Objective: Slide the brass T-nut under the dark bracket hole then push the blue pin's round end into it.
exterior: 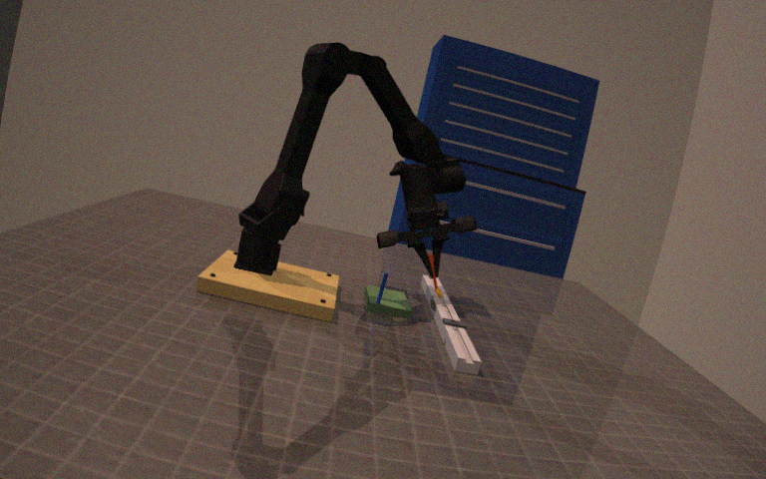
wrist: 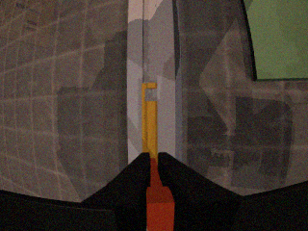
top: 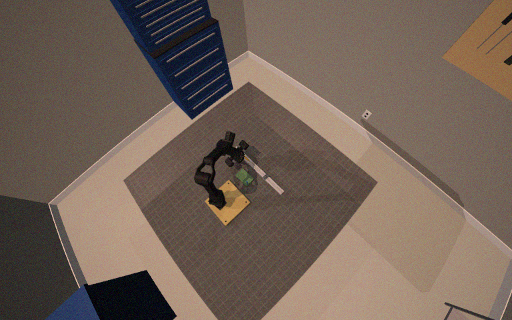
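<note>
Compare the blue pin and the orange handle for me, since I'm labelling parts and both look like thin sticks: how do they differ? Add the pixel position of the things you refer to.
The blue pin (top: pixel 247 182) (exterior: pixel 382 288) is blue; the orange handle (exterior: pixel 433 267) (wrist: pixel 160 214) is red-orange.
The blue pin stands in the green tray (top: pixel 241 175) (exterior: pixel 399 309) (wrist: pixel 281 38), untouched; the orange handle is clamped in the gripper (exterior: pixel 433 275) (wrist: pixel 154 155), above the rail (top: pixel 277 187) (exterior: pixel 460 344) (wrist: pixel 166 111).
Both are slender and lean somewhat in the exterior view.

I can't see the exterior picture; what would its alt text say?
A black robot arm's end effector grips an orange handle above a pale slotted rail. Beside it, a blue pin leans in a green tray.
</note>
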`<control>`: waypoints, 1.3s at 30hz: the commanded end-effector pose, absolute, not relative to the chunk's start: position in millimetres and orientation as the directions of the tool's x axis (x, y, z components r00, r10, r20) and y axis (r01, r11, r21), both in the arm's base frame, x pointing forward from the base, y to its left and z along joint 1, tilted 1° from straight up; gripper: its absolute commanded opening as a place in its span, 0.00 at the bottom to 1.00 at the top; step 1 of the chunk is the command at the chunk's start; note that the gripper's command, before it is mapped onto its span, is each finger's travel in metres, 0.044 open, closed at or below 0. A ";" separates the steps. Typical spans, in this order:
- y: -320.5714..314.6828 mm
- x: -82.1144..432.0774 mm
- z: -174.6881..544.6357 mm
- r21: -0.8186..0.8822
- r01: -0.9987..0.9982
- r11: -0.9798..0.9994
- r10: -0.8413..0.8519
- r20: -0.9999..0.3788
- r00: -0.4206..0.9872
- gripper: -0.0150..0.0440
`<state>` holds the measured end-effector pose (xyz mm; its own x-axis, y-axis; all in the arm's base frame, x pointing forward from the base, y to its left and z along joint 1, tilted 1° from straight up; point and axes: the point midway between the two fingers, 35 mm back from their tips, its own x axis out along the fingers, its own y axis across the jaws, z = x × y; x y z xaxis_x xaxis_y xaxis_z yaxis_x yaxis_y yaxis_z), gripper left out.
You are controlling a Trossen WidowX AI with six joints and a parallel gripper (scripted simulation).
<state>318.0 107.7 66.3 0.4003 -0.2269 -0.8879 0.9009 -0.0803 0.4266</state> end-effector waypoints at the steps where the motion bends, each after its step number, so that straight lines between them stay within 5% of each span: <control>1: 107.8 318.0 64.2 0.410 0.909 -0.075 -0.227 -0.895 0.385 0.00; 39: 107.3 322.1 65.6 0.336 0.939 -0.074 -0.220 -0.924 0.313 0.00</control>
